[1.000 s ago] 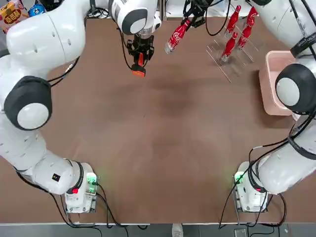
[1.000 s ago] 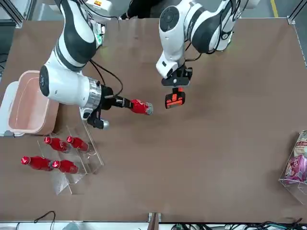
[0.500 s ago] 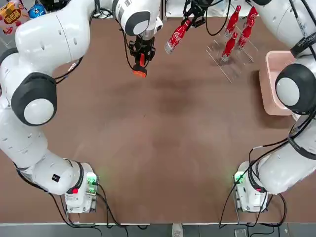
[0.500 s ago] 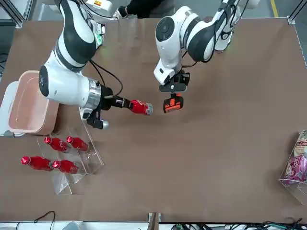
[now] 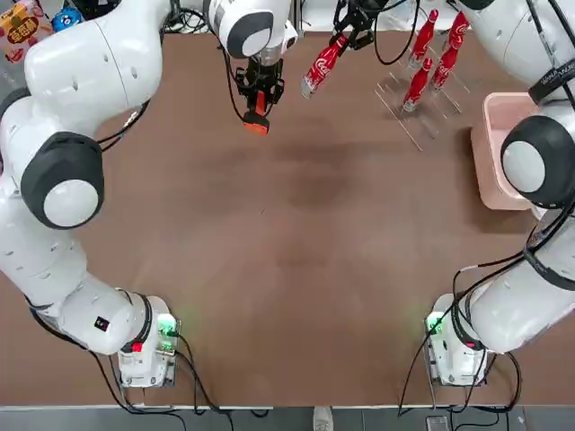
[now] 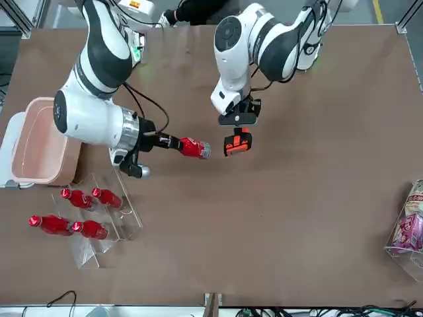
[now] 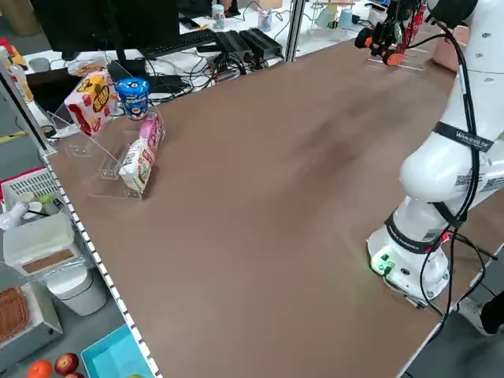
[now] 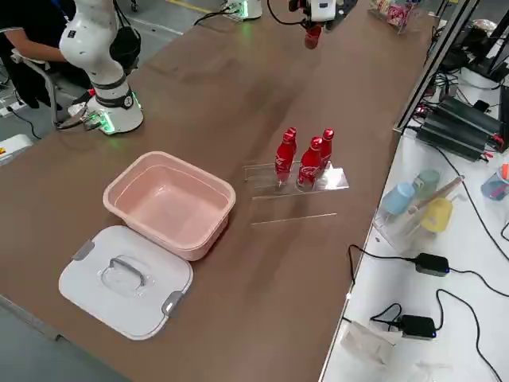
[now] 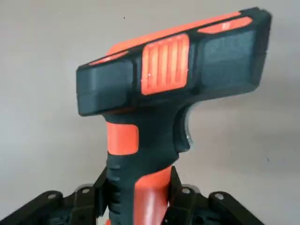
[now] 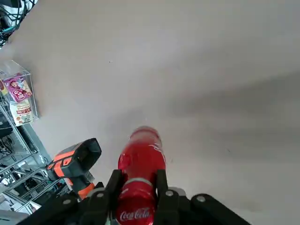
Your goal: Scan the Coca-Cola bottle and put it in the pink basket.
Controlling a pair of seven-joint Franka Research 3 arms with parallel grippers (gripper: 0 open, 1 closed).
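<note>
The Coca-Cola bottle (image 5: 322,63) (image 6: 192,147) hangs tilted, base down, above the table's far side. My right gripper (image 5: 345,34) (image 10: 138,187) is shut on its neck end, with the base pointing toward the scanner. My left gripper (image 5: 256,92) (image 6: 239,119) is shut on the handle of a black-and-orange scanner (image 5: 258,122) (image 9: 168,79). The scanner's head hangs just left of the bottle's base, a small gap apart (image 10: 75,161). The pink basket (image 5: 499,144) (image 8: 215,181) stands open at the right edge of the table.
A clear rack with several more red bottles (image 5: 424,65) (image 8: 306,161) stands between the held bottle and the basket. The basket's white lid (image 8: 123,278) lies beside it. A clear stand with snack packs (image 7: 118,118) sits at the far left corner.
My left gripper has carried the scanner slightly toward the far side and closer to the bottle's base. The bottle and right gripper have stayed put.
</note>
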